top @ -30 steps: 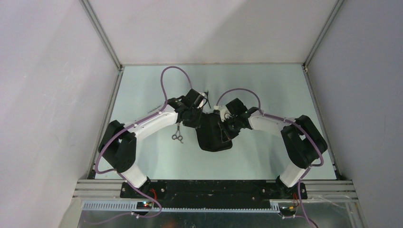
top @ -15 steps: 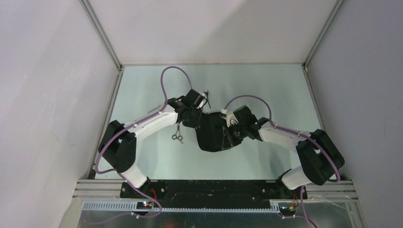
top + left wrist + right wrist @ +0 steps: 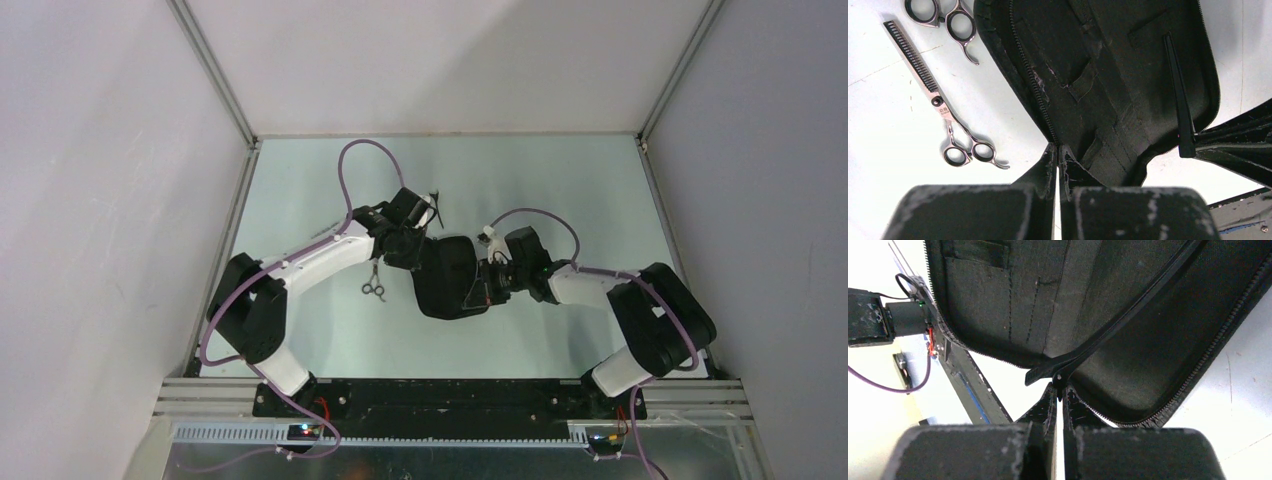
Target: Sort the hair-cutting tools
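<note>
Silver thinning scissors [image 3: 938,102] with a toothed blade and ring handles lie flat and closed, forward-left of the left gripper [image 3: 1057,152]. The ring handles of a second silver scissors [image 3: 943,20] show just beyond. A thin black hair clip [image 3: 1179,100] is held by the right gripper forward-right, over the black fabric pouch [image 3: 1108,60].

The large black rectangular pouch [image 3: 1108,75] is matt woven cloth, a little fuzzy and fraying pale at its seams, edged by a zip [image 3: 1030,75] of fine dull black teeth, while the thin black hair clip [image 3: 1179,100] looks like smooth plastic with a faint sheen. The silver thinning scissors with a toothed blade [image 3: 940,102] and the second pair of silver ring-handled scissors [image 3: 948,22] are polished, mirror-bright metal on a pale, smooth table top [image 3: 888,165] with faint scratches. The left gripper [image 3: 1057,160] and right gripper [image 3: 1059,395] are matt black, rubbed rough and greyish-white.
</note>
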You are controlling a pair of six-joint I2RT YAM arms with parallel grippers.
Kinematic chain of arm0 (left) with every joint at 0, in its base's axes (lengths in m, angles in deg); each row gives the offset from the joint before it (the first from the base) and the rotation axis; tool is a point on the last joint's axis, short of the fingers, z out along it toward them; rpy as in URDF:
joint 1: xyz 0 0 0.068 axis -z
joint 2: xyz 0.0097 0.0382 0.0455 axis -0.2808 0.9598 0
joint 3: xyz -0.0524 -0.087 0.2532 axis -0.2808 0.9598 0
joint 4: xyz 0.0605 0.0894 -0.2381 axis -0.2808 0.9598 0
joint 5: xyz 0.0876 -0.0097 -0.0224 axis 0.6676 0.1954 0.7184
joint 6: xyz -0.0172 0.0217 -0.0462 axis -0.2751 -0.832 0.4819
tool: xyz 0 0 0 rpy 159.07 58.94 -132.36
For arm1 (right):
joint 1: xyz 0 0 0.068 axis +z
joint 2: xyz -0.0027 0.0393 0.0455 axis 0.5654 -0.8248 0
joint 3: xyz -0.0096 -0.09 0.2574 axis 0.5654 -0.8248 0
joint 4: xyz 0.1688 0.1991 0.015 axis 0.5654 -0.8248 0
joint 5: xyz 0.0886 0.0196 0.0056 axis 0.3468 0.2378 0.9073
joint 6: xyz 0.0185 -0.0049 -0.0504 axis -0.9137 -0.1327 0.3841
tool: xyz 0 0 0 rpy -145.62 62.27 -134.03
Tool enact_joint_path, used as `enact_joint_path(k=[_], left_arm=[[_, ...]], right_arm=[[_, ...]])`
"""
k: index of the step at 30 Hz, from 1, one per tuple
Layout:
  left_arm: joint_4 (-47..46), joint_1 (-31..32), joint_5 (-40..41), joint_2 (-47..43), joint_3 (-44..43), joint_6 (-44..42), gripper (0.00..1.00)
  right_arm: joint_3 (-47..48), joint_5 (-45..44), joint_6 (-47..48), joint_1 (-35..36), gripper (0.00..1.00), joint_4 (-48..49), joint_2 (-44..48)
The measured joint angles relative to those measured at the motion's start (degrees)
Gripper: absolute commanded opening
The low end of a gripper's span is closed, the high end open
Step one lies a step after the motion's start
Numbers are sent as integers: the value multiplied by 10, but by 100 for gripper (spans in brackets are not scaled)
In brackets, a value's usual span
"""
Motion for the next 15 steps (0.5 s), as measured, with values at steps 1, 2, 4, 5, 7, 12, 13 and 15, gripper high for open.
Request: enact_joint_path(k=[1, 2, 4, 5, 7, 12, 13, 15], left_arm=[[0, 0, 0, 0, 0, 0, 0], [0, 0, 0, 0, 0, 0, 0], [0, 0, 0, 0, 0, 0, 0], [0, 0, -1, 0, 0, 0, 0], [0, 0, -1, 0, 0, 0, 0], [0, 0, -2, 0, 0, 0, 0], [0, 0, -2, 0, 0, 0, 0], [0, 0, -5, 0, 0, -1, 0]], right_arm=[[-1, 4, -7, -3, 0, 11, -4], [-3, 9, -11, -6, 0, 20, -7], [-5, 17, -19, -10, 0, 35, -14], [-6, 21, -23, -12, 0, 42, -17], [-6, 28, -28, -16, 0, 55, -26], [-6, 47, -33, -23, 0, 80, -41], [-6, 50, -33, -23, 0, 82, -42], [-6, 58, -31, -24, 0, 87, -46]])
